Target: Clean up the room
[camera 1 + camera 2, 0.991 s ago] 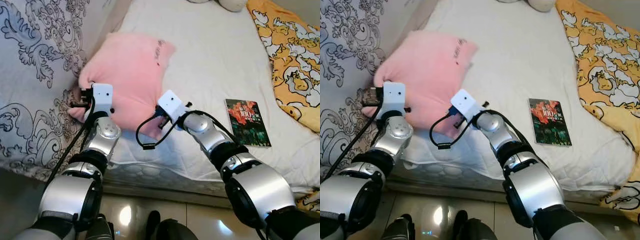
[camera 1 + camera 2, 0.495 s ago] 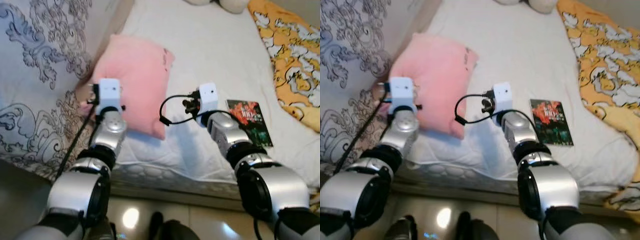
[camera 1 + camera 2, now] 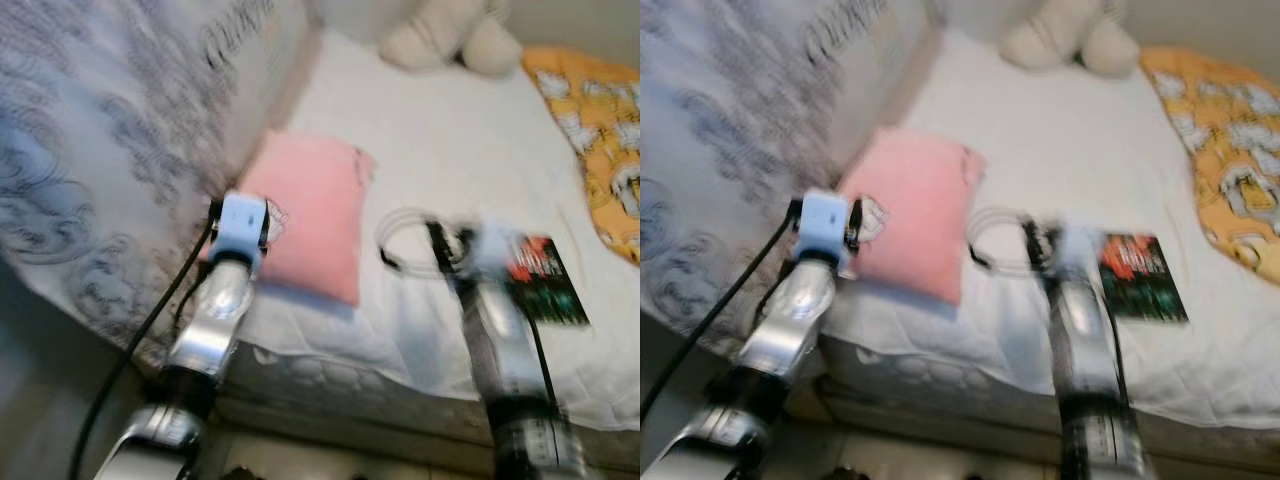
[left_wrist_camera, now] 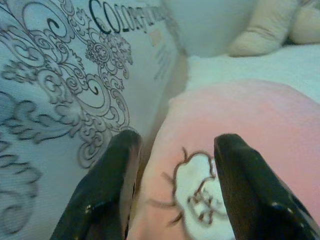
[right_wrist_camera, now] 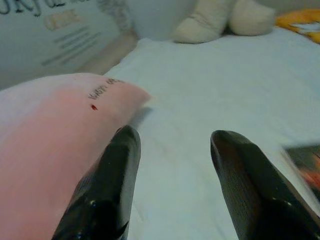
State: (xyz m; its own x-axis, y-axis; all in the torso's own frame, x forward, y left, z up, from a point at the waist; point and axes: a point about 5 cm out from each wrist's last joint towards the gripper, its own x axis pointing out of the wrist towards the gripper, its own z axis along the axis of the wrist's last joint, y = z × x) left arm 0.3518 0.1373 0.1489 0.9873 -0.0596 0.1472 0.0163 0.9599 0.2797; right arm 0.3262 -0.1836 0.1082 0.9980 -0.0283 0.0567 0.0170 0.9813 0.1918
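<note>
Since the earlier frame, the right arm has been withdrawn from the pink pillow (image 3: pixel 310 215) toward the book (image 3: pixel 545 280).

Head views: blurred. The pillow lies flat on the white mattress (image 3: pixel 450 140), against the patterned headboard (image 3: pixel 110 150), apparently released.

Left wrist view: the left gripper (image 4: pixel 175 185) is spread open, straddling the pillow's embroidered corner, gripping nothing.

Right wrist view: the right gripper (image 5: pixel 175 185) is open and empty over the sheet.

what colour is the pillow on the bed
Pink, with a small white cartoon patch; the pillow shows best in the left wrist view.
</note>
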